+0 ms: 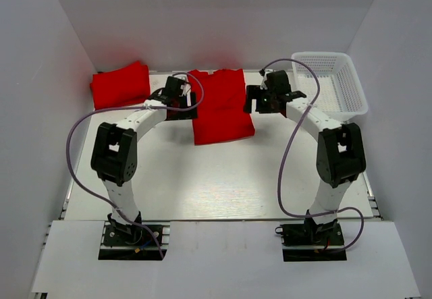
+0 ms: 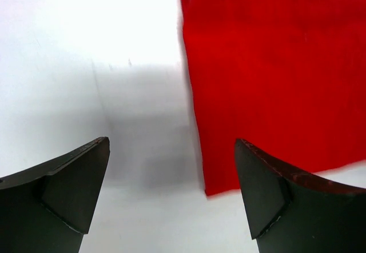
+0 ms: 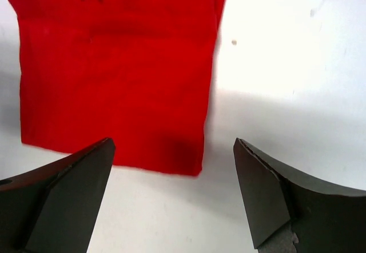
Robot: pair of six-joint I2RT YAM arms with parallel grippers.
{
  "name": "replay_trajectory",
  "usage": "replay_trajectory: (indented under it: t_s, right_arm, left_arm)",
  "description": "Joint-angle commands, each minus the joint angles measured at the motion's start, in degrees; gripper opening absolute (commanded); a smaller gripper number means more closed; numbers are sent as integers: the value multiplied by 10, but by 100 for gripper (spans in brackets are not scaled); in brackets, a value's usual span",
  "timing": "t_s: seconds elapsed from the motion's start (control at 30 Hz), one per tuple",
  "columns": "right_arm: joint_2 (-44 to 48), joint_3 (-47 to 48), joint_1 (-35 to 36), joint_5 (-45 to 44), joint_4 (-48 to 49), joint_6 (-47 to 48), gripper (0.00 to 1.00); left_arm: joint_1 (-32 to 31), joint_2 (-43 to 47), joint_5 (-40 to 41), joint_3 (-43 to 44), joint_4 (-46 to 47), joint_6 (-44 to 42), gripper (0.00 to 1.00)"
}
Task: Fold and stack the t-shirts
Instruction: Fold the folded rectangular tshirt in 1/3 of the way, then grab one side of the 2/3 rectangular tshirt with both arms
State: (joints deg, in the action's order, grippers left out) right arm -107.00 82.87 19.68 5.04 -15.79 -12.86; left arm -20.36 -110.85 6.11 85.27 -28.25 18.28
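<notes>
**A:** Where are the shirts lying?

**B:** Two red shirts are resting on the white table. The middle shirt is lying folded into a rough rectangle at the far centre, between the two arms. The left shirt is sitting folded in the far left corner, well apart from it.

**A:** What are the grippers doing?

**B:** The left gripper is hanging at the middle shirt's left edge. Its jaws are standing wide apart and gripping nothing. In its wrist view, the black fingers are framing bare table on one side and red cloth on the other. The shirt's near left corner is showing in the gap between them. The right gripper is hanging at the same shirt's right edge, also spread wide and empty. Its wrist view is showing the shirt's near right corner between the fingers, with bare table to the right.

**A:** Is anything else sitting on the table?

**B:** A white mesh basket is sitting in the far right corner, near the right gripper.
</notes>
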Motion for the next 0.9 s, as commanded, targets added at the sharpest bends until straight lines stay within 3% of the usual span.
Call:
replay_trajectory:
  t_s: [0.0,0.1,0.5,0.87]
  right_arm:
    - [52,-58,2,0,32,-34,90]
    - [52,-102,1,-7,32,-46,90]
    - [-8,-110,2,4,16,-80,89]
    - [-13,-151,1,24,15,-90,70]
  left_arm:
    - [-6,84,-52,-80,42,7,100]
    - [-17,89,-63,-121,54,18,100]
    - [-47,21,-14,-105,14,18,100]
    - [-57,4,-22,-144,29,29,99]
